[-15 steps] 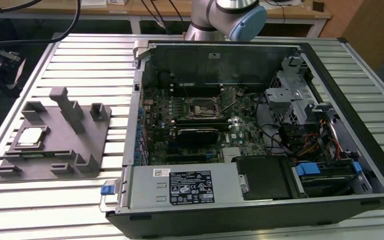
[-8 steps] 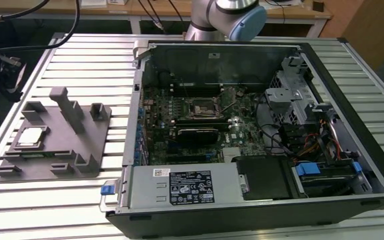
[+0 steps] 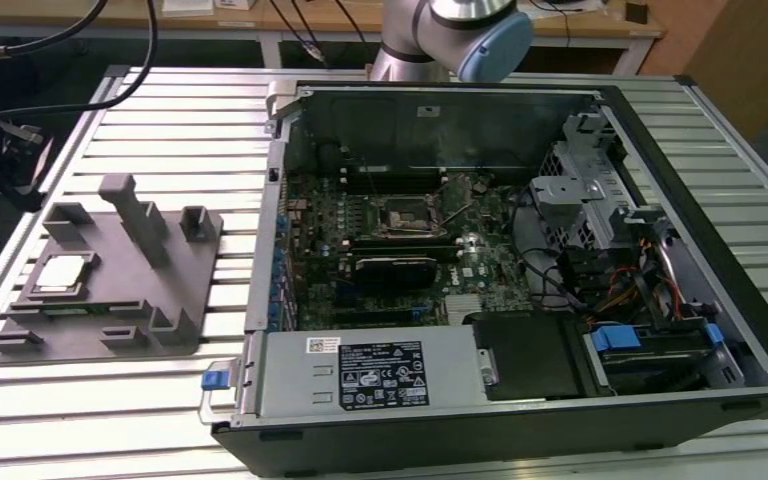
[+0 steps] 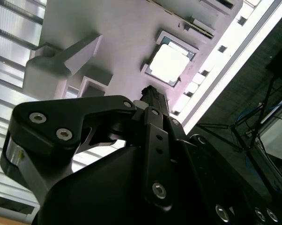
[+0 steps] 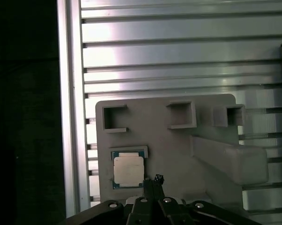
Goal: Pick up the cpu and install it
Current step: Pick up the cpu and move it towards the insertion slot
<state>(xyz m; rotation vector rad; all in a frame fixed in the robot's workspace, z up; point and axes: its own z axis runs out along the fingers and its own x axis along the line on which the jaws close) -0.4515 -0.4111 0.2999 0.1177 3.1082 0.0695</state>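
The cpu [image 3: 61, 272], a small square chip with a silvery top, lies flat in a recess of the grey tray [image 3: 157, 300] at the exterior view's left. In both wrist views my gripper [image 4: 151, 92] [image 5: 158, 179] hovers over the tray [image 4: 122, 42] [image 5: 174, 145]. Its narrow black tip sits just beside the cpu [image 4: 168, 63] [image 5: 128, 169], apart from it. The fingers are together, shut on nothing. The black cpu socket [image 3: 408, 215] with its metal frame sits on the motherboard inside the open computer case [image 3: 651, 110].
The tray's upright posts [image 3: 137, 215] [image 5: 230, 159] rise close to the cpu. Tray and case rest on a ribbed aluminium table [image 3: 157, 120] whose edge [image 5: 68, 117] runs near the tray. Cables [image 3: 131, 60] hang at the back left. The arm's joint [image 3: 471, 30] is behind the case.
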